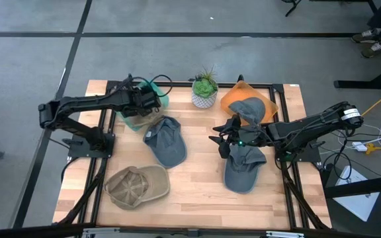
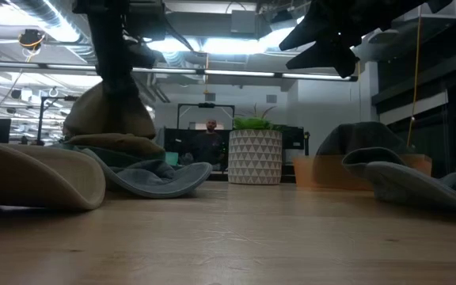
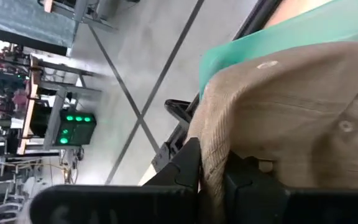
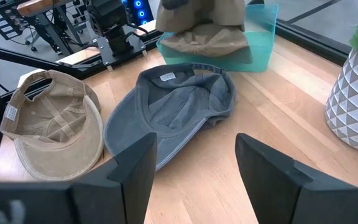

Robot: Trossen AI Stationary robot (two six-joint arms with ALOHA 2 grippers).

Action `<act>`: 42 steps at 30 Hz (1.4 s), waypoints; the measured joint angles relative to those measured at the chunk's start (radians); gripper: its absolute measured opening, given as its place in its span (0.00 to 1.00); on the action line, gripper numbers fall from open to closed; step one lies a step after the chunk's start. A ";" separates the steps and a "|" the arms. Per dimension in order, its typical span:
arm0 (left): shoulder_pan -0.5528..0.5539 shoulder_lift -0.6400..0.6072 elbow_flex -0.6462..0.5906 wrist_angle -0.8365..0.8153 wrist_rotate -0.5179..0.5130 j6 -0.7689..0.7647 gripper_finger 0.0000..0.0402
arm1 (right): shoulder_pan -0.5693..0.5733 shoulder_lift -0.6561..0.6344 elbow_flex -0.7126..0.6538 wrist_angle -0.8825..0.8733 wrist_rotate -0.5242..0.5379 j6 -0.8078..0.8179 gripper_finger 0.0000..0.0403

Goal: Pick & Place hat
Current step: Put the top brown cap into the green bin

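Note:
A tan corduroy hat point(image 3: 291, 112) hangs over the green bin point(image 1: 137, 122) at the far left, and my left gripper point(image 1: 149, 100) is shut on it. A grey cap point(image 1: 165, 140) lies upside down on the table beside the bin. Another tan cap point(image 1: 136, 186) lies upside down near the front left. My right gripper point(image 1: 222, 140) hovers open above mid-table with nothing between its fingers. Below its arm lies a second grey cap point(image 1: 243, 170). A third grey cap point(image 1: 247, 109) rests on the orange tray point(image 1: 230, 99). My left gripper pinches a bunched fold of the tan hat's cloth point(image 3: 211, 155) between its two fingers point(image 3: 188, 168). The fingers slant down from the table's left side. The hat hangs below them, with its lower part point(image 4: 204, 40) down inside the green bin.
A potted plant in a white patterned pot point(image 1: 204, 94) stands at the far middle, between the bin and the orange tray. Bare wood lies at mid-table and along the near edge point(image 1: 197, 198). A person shows far off in the room behind point(image 2: 210, 138).

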 joint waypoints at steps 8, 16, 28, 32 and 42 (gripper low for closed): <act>-0.032 0.080 0.000 0.010 0.144 -0.068 0.05 | 0.000 0.000 0.000 0.000 0.000 -0.003 0.54; -0.052 0.133 0.000 0.055 0.384 -0.135 0.05 | 0.000 0.000 0.000 0.001 0.000 0.000 0.54; -0.050 0.167 0.000 0.089 0.537 -0.190 0.18 | 0.000 0.000 0.000 0.001 -0.053 0.000 0.54; -0.045 0.167 0.000 0.096 0.581 -0.189 0.31 | 0.000 0.000 0.000 0.001 -0.062 0.000 0.54; -0.018 0.125 0.005 0.088 0.708 -0.161 0.54 | 0.000 0.000 0.000 0.000 -0.062 -0.004 0.54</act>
